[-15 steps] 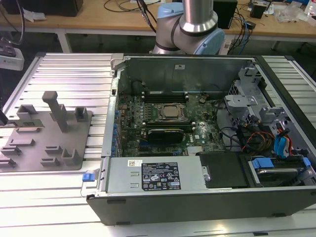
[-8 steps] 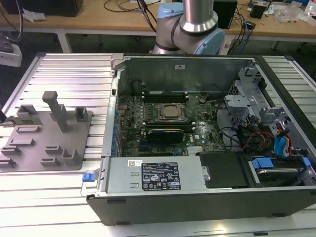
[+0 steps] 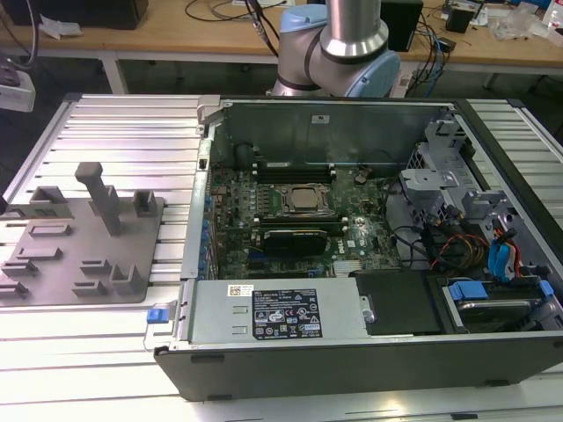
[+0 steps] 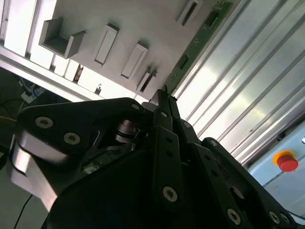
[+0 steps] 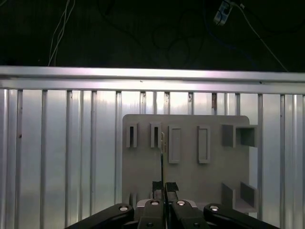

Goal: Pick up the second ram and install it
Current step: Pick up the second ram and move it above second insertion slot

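Observation:
The second ram (image 4: 200,38) is a thin green stick running out from my fingertips over the grey fixture plate (image 4: 143,24). My gripper (image 4: 162,98) is shut on its near end. In the first wrist view the ram (image 5: 162,157) appears edge-on as a thin vertical line, pinched in the gripper (image 5: 162,187) above the fixture plate (image 5: 190,176). In the exterior view, the open computer case (image 3: 308,105) lies on its side with the motherboard (image 3: 290,202) exposed, to the right of the fixture plate (image 3: 79,255).
Grey blocks and slots stand on the fixture plate, one of them a tall post (image 3: 101,193). A black expansion card (image 3: 295,237) sits below the processor socket (image 3: 305,200). The table is ribbed aluminium (image 3: 132,123). A red button (image 4: 287,161) sits beyond the table edge.

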`<state>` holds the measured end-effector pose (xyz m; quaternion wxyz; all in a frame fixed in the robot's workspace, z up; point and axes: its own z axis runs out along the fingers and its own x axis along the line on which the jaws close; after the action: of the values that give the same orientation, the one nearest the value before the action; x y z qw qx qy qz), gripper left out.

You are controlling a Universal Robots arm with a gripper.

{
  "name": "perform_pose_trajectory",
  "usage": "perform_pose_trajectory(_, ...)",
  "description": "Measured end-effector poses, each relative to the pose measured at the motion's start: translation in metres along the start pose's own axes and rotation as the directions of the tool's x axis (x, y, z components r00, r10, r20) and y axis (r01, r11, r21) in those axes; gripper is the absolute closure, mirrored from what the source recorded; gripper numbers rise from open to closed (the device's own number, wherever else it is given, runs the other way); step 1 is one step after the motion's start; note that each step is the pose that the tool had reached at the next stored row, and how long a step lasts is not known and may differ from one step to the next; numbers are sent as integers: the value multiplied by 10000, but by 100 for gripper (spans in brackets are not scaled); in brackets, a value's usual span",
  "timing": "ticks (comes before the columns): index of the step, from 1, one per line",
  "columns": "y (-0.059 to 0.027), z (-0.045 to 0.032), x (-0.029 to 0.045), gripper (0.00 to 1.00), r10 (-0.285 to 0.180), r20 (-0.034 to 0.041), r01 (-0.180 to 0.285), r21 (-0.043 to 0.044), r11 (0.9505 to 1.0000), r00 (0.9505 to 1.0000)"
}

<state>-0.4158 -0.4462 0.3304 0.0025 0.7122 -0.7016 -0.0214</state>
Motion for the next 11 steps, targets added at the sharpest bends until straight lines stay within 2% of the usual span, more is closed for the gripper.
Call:
perform_pose_trajectory(4,3,-77,-2,90,-1,0,1,2,10000,10000)
perform_pose_trajectory(11,11,-328,-9,90,0,0,0,2,10000,10000)
